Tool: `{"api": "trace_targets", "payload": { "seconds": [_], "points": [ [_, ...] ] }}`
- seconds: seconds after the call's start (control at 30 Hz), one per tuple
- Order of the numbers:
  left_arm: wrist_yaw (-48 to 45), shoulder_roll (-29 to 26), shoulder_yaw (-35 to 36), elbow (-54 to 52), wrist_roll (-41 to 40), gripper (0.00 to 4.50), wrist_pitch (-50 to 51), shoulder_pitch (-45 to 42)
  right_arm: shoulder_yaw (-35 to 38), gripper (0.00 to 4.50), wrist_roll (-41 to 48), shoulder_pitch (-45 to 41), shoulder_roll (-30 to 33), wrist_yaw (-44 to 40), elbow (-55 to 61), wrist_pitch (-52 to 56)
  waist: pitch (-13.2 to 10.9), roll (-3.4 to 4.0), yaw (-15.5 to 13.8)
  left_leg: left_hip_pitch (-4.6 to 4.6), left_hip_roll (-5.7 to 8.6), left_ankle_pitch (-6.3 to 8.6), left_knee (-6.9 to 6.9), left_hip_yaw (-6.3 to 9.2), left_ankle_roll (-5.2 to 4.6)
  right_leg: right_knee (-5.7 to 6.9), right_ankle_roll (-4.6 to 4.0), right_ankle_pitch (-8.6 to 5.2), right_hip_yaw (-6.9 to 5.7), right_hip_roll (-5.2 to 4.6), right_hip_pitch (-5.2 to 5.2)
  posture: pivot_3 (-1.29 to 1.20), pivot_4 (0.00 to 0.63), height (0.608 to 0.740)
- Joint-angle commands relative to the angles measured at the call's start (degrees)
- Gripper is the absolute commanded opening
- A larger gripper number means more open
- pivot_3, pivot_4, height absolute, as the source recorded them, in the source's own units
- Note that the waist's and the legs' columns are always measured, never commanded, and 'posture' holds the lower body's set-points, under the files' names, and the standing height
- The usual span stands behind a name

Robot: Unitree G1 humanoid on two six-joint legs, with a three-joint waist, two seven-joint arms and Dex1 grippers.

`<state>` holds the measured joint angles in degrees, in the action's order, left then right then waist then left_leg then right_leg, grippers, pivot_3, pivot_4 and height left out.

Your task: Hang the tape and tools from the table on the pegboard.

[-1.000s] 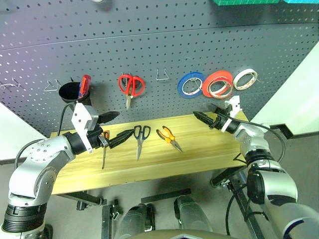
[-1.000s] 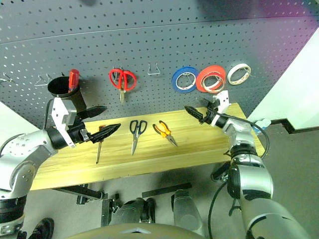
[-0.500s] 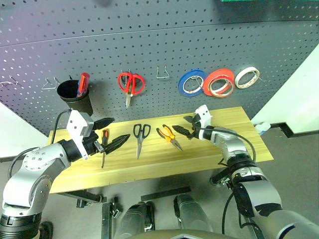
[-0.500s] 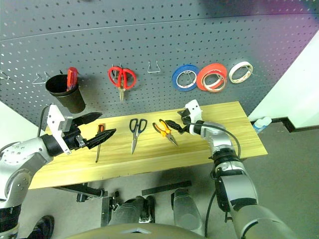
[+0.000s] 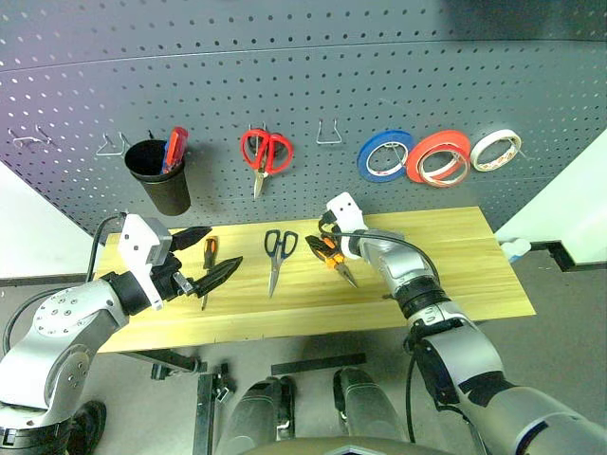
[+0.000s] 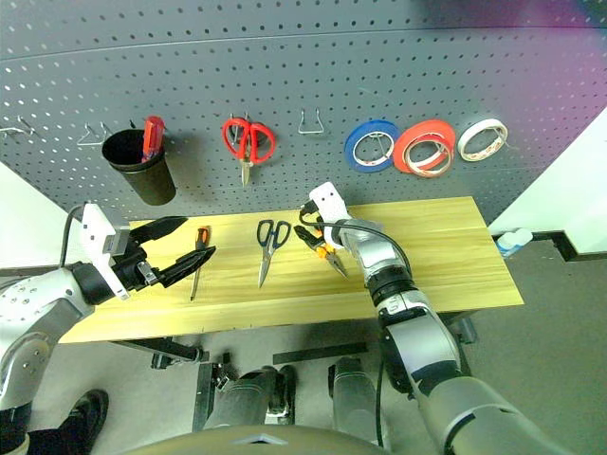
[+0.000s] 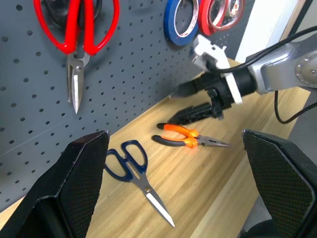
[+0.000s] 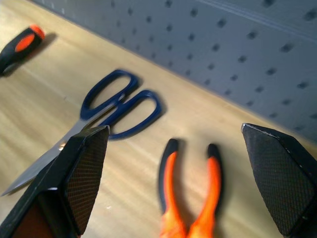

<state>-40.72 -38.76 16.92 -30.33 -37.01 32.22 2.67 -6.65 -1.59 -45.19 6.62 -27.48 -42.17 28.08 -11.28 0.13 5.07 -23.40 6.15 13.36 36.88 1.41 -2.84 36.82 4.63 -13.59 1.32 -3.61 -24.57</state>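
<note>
The pliers (image 5: 334, 259), dark-handled scissors (image 5: 276, 252) and screwdriver (image 5: 207, 263) lie on the yellow table (image 5: 446, 275). The red-orange tape (image 5: 439, 156) hangs on the grey pegboard (image 5: 313, 85), between a blue roll and a white one. My right gripper (image 5: 321, 241) is open, tilted down just over the pliers' orange handles (image 8: 190, 198), holding nothing. In the right wrist view the scissors (image 8: 114, 106) lie beside them. My left gripper (image 5: 226, 246) is open above the screwdriver at the table's left end, also holding nothing. The left wrist view looks across at the right gripper (image 7: 185, 101).
On the pegboard hang a black cup (image 5: 158, 175) holding a red-handled tool, red scissors (image 5: 266, 152), a blue roll (image 5: 384, 154) and a white roll (image 5: 495, 149). Bare wire hooks (image 5: 329, 133) sit between the red scissors and the blue roll, with others at far left (image 5: 112, 145).
My right gripper has swung left and down from the table's right end to just over the pliers. The left gripper has moved slightly left, and the head camera has shifted.
</note>
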Motion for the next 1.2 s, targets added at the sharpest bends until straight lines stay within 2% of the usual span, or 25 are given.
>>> {"api": "trace_targets", "payload": {
  "seconds": [0.03, 0.2, 0.5, 1.2],
  "points": [
    [0.5, -0.2, 1.1, -2.5, -1.1, 4.5, -0.1, 0.1, -1.8, 4.47, -1.0, -0.8, 0.3, 0.2, 4.1, 6.4, -0.1, 0.0, -0.1, 0.0, 0.0, 0.0, -0.04, 0.0, 0.0, -0.06, 0.0, 0.0, 0.0, 0.0, 0.0, -0.08, 0.219, 0.74],
    [0.6, -0.5, 1.3, -2.5, -1.4, 4.5, -0.1, 0.1, -1.4, 4.47, -1.7, -2.3, 0.5, 3.3, 1.9, 10.2, -0.1, 0.0, -0.5, 0.0, 0.0, -0.01, -0.41, 0.0, 0.01, -0.34, 0.0, 0.01, -0.01, 0.0, 0.01, -0.08, 0.217, 0.74],
    [1.0, -0.5, 0.7, -2.9, -2.0, 4.5, 0.2, -0.2, -4.9, 4.47, -3.0, -2.9, -0.7, 2.3, 1.3, 12.8, -0.1, -0.01, -1.0, -0.06, 0.0, 0.0, -0.98, -0.01, 0.02, -0.8, 0.15, 0.09, -0.04, 0.0, -0.02, -0.08, 0.218, 0.74],
    [1.9, -0.8, 1.1, -4.6, -2.8, 4.5, 1.0, 1.0, -7.0, 4.47, -6.5, -6.0, -0.7, 5.3, -9.4, 8.5, -0.5, -0.11, -1.0, -0.07, 0.0, 0.0, -0.96, 0.0, 0.02, -0.8, 0.01, 0.01, -0.05, 0.0, 0.0, -0.06, 0.225, 0.74]
  ]
}}
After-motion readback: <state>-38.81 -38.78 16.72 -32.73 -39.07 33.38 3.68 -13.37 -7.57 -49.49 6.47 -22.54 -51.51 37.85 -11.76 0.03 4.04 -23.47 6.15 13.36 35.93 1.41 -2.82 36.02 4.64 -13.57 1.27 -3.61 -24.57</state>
